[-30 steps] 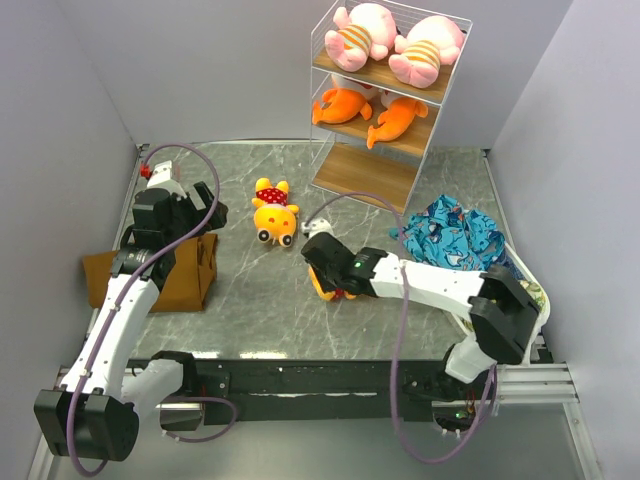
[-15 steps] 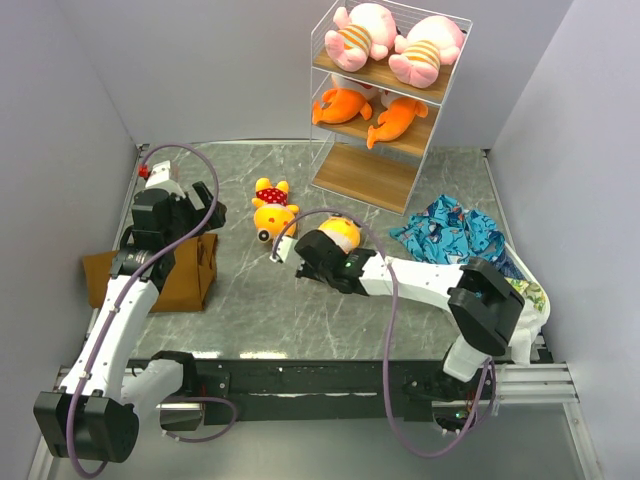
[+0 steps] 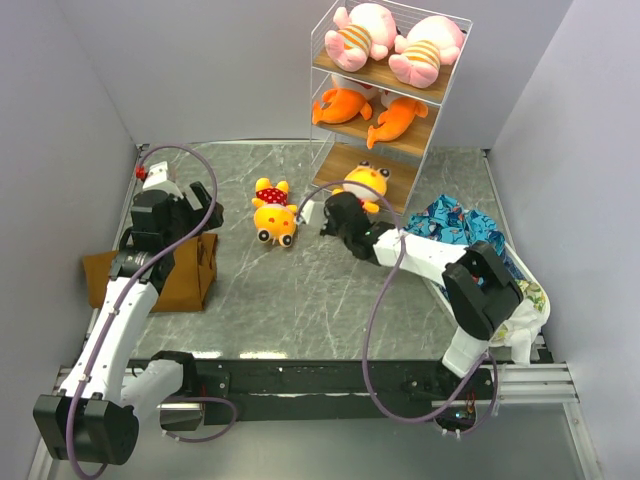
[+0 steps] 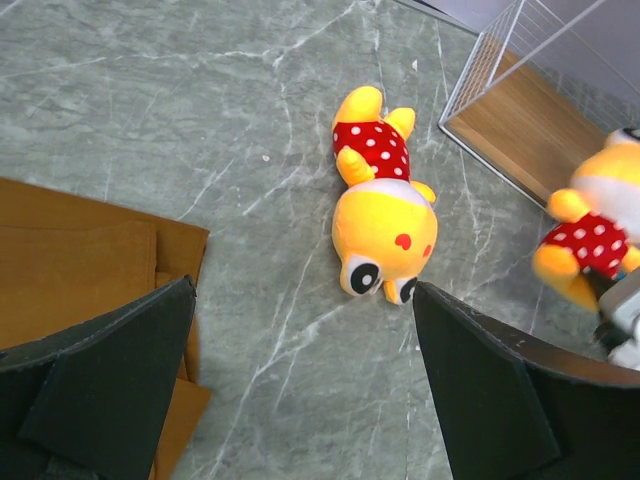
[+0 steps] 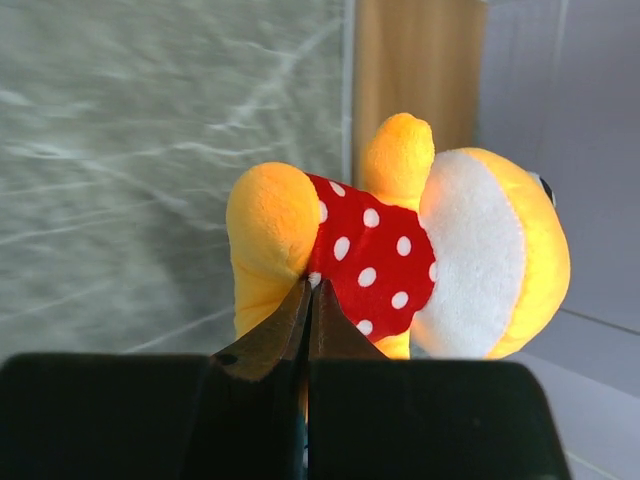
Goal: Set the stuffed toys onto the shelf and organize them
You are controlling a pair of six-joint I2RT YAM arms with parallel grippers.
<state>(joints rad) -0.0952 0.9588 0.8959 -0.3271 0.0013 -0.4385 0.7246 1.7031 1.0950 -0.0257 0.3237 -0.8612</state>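
Apparently four stuffed toys (image 3: 370, 35) fill the shelf (image 3: 340, 165); right end effector (image 5: 308, 300) clenches one of two yellow toys (image 4: 385, 215).

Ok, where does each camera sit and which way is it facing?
Top external: fixed above and behind, looking down over the grey marble table at the white wire shelf; left arm and right arm show.
Left wrist: on the left arm, looks down at the lying yellow plush toy in a red polka-dot shirt; open left claw frames it.
Right wrist: on the right arm, looks along the shut right claw pinching a second such plush.
Shared: top and left wrist show both plushes.
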